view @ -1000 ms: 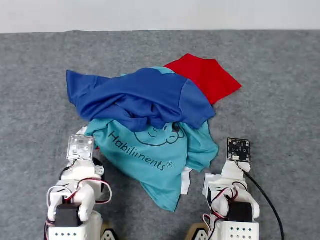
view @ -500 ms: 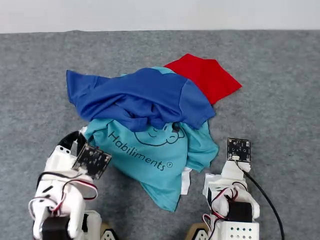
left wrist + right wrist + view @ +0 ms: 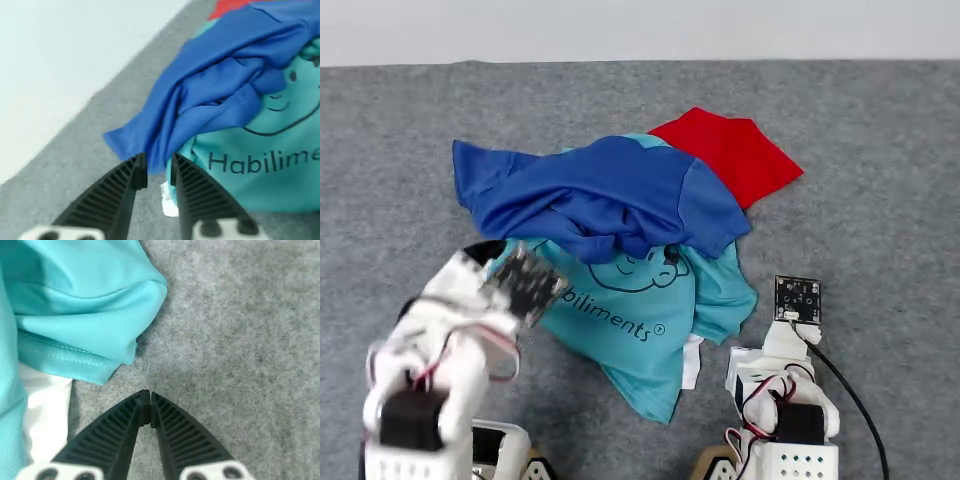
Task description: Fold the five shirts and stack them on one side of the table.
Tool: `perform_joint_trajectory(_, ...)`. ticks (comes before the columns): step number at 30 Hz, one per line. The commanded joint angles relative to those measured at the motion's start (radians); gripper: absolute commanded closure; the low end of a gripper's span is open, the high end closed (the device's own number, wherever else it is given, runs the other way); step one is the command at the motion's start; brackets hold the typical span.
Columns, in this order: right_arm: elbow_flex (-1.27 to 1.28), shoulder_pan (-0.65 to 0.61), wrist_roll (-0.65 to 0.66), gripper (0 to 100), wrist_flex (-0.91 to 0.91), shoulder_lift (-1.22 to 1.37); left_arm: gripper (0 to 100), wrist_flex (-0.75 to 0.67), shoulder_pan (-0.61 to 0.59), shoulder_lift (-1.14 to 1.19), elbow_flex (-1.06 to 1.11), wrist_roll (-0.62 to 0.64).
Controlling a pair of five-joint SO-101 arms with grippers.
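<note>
So the left end effector (image 3: 156,172) has its ribbed black jaws cracked apart just a little, nothing between them. That arm has moved a lot in the last second: it was parked low by its base, and now it's lifted and swung in toward the pile. Its tips sit just short of the blue shirt (image 3: 600,195), whose drooping edge is right ahead of them. The right end effector (image 3: 150,407) hasn't budged and is pinched closed, tips touching, pointing down at bare table (image 3: 880,200), which is a fuzzy grey felt sort of surface. Just off its tips, on the side toward the other arm, is a soft rolled fold of the teal shirt (image 3: 640,310), a fine mesh-looking knit with a stitched hem. A bit of white fabric (image 3: 45,415) pokes out from under that. Further out it's all one heap. The blue one is crumpled in thick folds on top, long axis running across the table from one arm's side to the other. The teal one is under it, with black lettering and a drawn face. It spreads toward the arms, and its lowest corner points at the gap between the two bases. The red shirt (image 3: 735,155) lies flat at the far side, its corner sticking out on the right arm's side.
</note>
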Motion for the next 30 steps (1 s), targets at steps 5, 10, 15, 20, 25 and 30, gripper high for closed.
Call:
perform_joint_trajectory(5,0.009,0.002,0.008,98.9,0.004,-0.015,88,0.101,0.086,0.526,-0.283,-0.172)
perform_joint_trajectory(10,0.009,0.002,0.008,98.9,0.004,-0.015,77,0.298,0.152,0.784,-0.481,-0.275)
perform_joint_trajectory(15,0.009,0.002,0.008,98.9,0.004,-0.015,74,0.411,0.198,0.996,-0.651,-0.342)
perform_joint_trajectory(20,0.009,0.002,0.008,98.9,0.004,-0.015,74,0.419,0.207,1.152,-0.785,-0.405)
perform_joint_trajectory(25,0.009,0.002,0.008,98.9,0.004,-0.015,74,0.404,0.221,1.260,-0.849,-0.410)
perform_joint_trajectory(30,0.009,0.002,0.008,98.9,0.004,-0.015,74,0.290,0.224,1.358,-0.858,-0.384)
